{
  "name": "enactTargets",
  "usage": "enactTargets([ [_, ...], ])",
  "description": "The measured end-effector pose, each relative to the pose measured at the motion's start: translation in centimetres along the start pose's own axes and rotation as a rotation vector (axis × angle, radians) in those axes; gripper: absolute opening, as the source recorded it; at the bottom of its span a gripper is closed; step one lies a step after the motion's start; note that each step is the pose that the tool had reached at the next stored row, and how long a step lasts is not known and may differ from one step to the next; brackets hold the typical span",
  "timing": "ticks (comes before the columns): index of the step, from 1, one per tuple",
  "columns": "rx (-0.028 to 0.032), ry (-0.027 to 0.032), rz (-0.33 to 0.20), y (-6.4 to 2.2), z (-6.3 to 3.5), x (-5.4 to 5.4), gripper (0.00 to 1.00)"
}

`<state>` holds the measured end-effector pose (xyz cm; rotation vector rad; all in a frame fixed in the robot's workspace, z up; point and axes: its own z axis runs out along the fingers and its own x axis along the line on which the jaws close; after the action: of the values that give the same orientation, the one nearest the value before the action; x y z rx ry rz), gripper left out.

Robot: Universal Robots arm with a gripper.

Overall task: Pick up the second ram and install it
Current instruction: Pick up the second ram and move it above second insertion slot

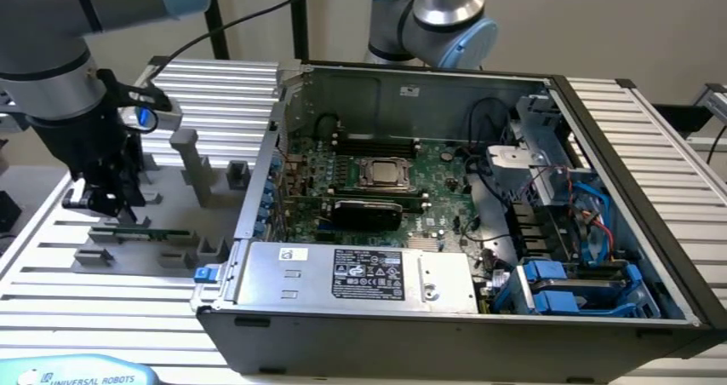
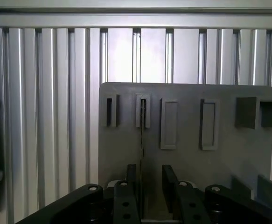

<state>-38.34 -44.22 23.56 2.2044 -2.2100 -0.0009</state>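
The second ram (image 1: 141, 232) is a thin green stick standing on edge in a slot of the grey holder plate (image 1: 170, 193), on the exterior view's left, outside the computer case. In the wrist view the ram (image 2: 142, 135) appears edge-on as a thin dark line running from a holder slot down between my fingers. My gripper (image 1: 105, 204) hangs just above one end of the stick. The gripper (image 2: 149, 186) is open, with one black finger (image 2: 130, 179) on either side of the stick's edge, not touching it. The green motherboard (image 1: 437, 172) lies inside the case.
The open grey computer case (image 1: 455, 317) fills the middle and the exterior view's right, with a power supply (image 1: 352, 274) at its front. Grey upright holder blocks (image 1: 193, 168) stand near my gripper. A ribbed aluminium table (image 1: 102, 291) lies underneath. A second robot arm (image 1: 437, 19) stands behind the case.
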Motion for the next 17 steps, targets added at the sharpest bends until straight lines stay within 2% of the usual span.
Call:
enactTargets([
  [17, 0.0001, -0.0002, -0.001, -0.14, 3.06, 0.4, 0.36],
])
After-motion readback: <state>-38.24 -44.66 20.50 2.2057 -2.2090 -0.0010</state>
